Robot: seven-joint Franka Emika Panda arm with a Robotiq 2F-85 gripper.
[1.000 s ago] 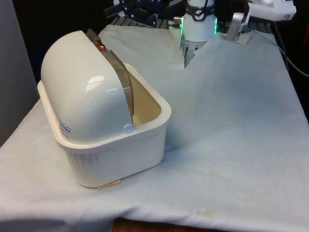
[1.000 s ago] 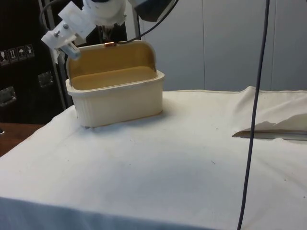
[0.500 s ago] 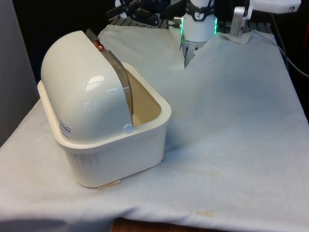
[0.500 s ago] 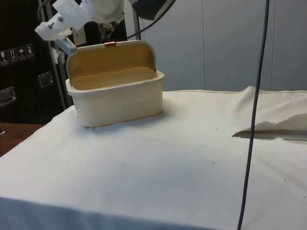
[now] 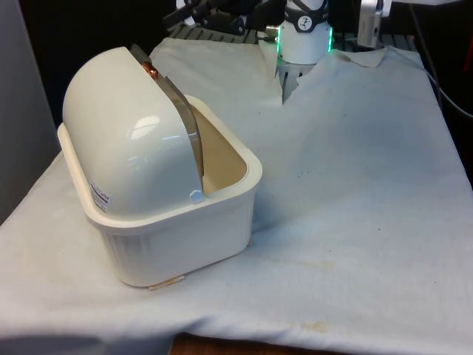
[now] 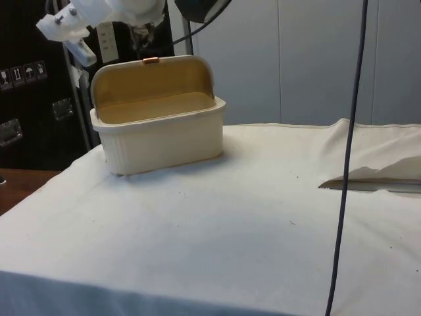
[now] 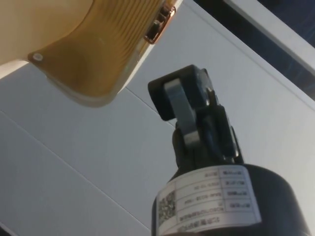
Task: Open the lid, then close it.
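Front view: the cream bread box [image 5: 159, 196] sits left of centre, long axis running up-left, lid [image 5: 126, 133] rolled open. Side view: its opening faces the camera. Wrist view: the gripper [image 7: 189, 115] looks shut, holding nothing.

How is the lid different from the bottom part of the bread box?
The lid is smooth and domed; the tub is boxy with ribbed walls. The lid is rolled up and back, standing above the tub, which sits flat on the cloth. The lid has a small copper handle; the tub shows none. Both are cream outside and tan inside.
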